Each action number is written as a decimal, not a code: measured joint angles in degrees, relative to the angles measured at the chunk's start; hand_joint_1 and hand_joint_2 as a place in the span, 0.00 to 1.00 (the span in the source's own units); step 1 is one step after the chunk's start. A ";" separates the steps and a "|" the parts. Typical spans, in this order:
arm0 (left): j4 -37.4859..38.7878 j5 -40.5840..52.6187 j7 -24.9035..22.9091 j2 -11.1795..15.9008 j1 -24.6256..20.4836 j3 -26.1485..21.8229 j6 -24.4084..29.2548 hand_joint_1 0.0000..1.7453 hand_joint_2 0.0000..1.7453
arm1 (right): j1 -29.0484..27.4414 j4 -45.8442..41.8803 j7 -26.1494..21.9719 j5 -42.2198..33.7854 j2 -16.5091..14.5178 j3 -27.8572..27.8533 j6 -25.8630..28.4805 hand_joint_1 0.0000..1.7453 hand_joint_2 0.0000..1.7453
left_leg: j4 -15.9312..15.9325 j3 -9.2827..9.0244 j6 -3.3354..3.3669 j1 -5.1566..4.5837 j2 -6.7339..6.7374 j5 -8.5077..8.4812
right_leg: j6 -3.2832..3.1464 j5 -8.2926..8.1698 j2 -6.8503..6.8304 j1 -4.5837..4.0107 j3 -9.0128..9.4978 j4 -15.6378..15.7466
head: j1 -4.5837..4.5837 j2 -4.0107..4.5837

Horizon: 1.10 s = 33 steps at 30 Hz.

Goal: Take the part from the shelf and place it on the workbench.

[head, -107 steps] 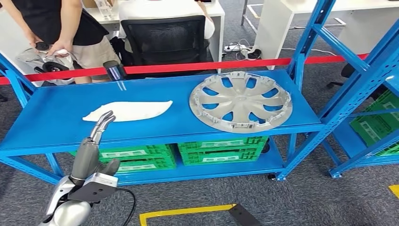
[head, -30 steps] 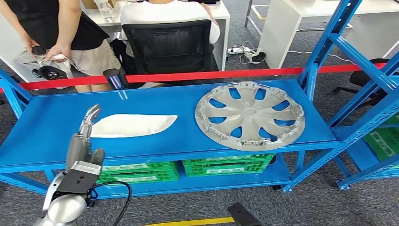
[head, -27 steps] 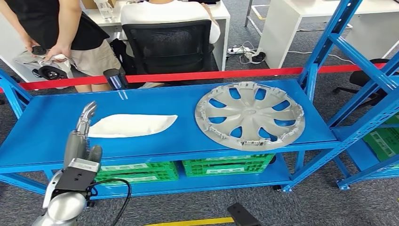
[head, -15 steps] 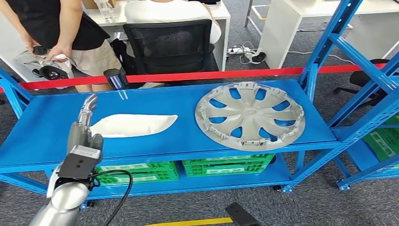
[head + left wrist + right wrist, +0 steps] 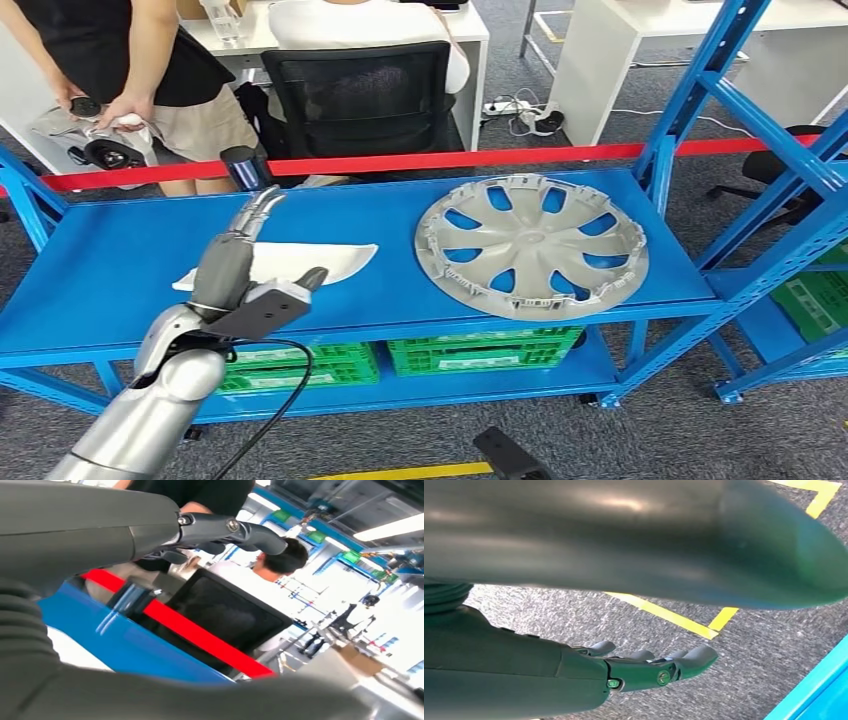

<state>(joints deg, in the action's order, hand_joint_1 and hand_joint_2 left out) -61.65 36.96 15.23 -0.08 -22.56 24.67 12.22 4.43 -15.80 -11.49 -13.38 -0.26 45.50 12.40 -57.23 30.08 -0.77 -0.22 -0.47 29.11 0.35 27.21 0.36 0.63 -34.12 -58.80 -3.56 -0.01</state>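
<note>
Left hand (image 5: 240, 262) spread, holding nothing, hiding the white part's (image 5: 330, 260) middle-left. Right hand (image 5: 644, 667) over grey floor (image 5: 774, 645), fingers extended, empty.

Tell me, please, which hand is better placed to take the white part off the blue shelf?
The left. The left hand is raised over the white part, fingers apart and holding nothing. The right hand hangs open over the grey floor, away from the shelf.
</note>
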 joint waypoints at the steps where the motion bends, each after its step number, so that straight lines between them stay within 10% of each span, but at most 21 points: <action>1: 1.10 1.49 -0.32 -0.06 -0.79 0.67 0.30 0.00 0.75 | 0.01 0.00 0.11 0.10 0.01 0.02 -0.20 0.00 0.00 | -0.01 0.00 0.00 0.00 0.01 0.00 | 0.01 -0.01 0.01 0.00 0.00 0.01 | 0.00 0.01; 2: 2.34 3.08 -0.71 -0.13 -1.62 1.43 0.62 0.00 1.00 | 0.01 -0.01 0.15 0.17 0.01 0.03 -0.33 0.00 0.00 | -0.01 0.00 0.00 0.00 0.01 0.00 | 0.02 -0.02 0.01 0.00 0.00 0.01 | 0.00 0.01; 33: 28.42 21.46 -10.35 -1.08 -13.60 11.41 -2.75 0.00 1.00 | -0.41 -0.07 0.55 1.22 0.58 0.03 -1.03 0.00 0.00 | -0.02 0.02 0.01 -0.01 0.03 0.00 | 0.04 -0.02 0.01 0.00 0.01 0.01 | 0.00 0.00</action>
<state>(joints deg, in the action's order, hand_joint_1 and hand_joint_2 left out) -33.23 58.42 4.87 -1.16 -36.16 36.08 9.47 4.02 -15.87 -10.94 -12.15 0.32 45.53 11.37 -57.25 30.10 -0.77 -0.22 -0.45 29.11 0.39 27.18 0.37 0.63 -34.12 -58.79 -3.56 -0.01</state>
